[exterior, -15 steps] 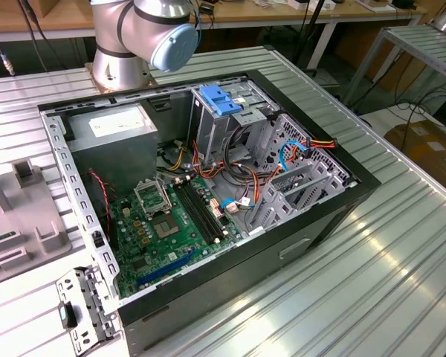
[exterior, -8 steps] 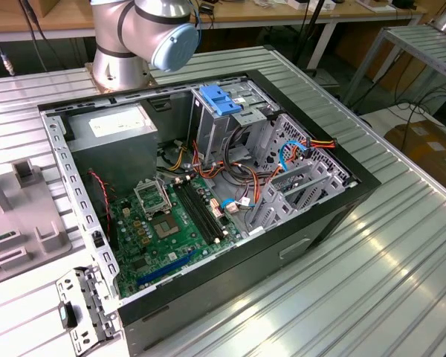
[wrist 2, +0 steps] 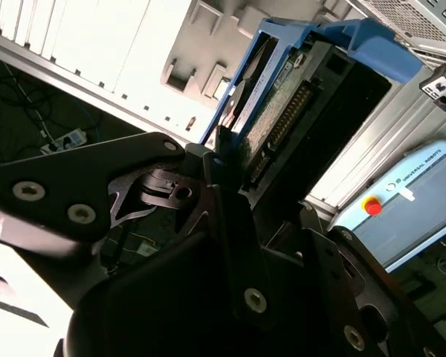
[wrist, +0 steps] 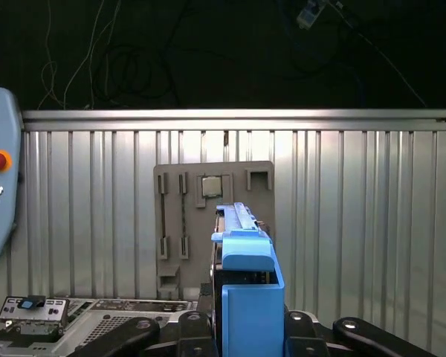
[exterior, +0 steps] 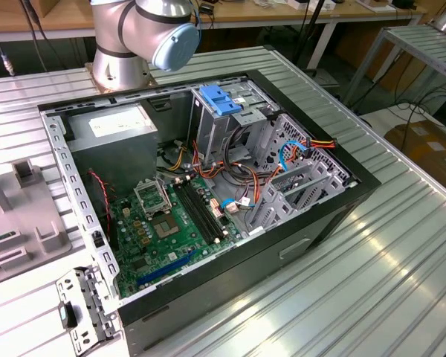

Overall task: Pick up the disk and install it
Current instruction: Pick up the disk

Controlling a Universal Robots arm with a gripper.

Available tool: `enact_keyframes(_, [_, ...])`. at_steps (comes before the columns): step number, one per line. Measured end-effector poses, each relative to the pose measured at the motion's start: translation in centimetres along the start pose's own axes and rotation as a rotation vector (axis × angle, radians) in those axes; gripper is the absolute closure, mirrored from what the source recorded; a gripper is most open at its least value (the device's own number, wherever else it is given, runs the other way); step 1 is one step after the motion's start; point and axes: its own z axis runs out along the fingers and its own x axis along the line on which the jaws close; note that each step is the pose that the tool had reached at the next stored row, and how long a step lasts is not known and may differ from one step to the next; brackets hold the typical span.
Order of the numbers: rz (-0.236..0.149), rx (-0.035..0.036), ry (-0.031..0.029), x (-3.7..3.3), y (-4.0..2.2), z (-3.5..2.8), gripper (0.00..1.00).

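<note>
Blue-railed and edge-on, the disk [wrist: 247,297] is clamped between the black jaws in both wrist views, held clear of the ribbed aluminium bench [wrist: 357,193], with a grey fixture plate [wrist: 177,223] behind it. In the exterior view the open computer case [exterior: 312,223] lies on the bench, its metal drive cage [exterior: 230,126] beside the green motherboard [exterior: 163,223].

Robotics lab: arm base [exterior: 123,63] bolted on ribbed aluminium table [exterior: 401,253], open computer case [exterior: 245,277], workbenches [exterior: 245,15] behind.
</note>
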Motion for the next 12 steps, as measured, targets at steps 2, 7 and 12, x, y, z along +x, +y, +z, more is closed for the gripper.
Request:
enact_keyframes(2, [0.0,-0.0003,0.0,0.09,-0.32,0.04,0.64])
enact_keyframes(7, [0.0,-0.0012,0.0,0.32,-1.06,0.16,0.64])
enact_keyframes(12, [0.0,-0.0026,0.0,0.55,-2.03,0.28,0.64])
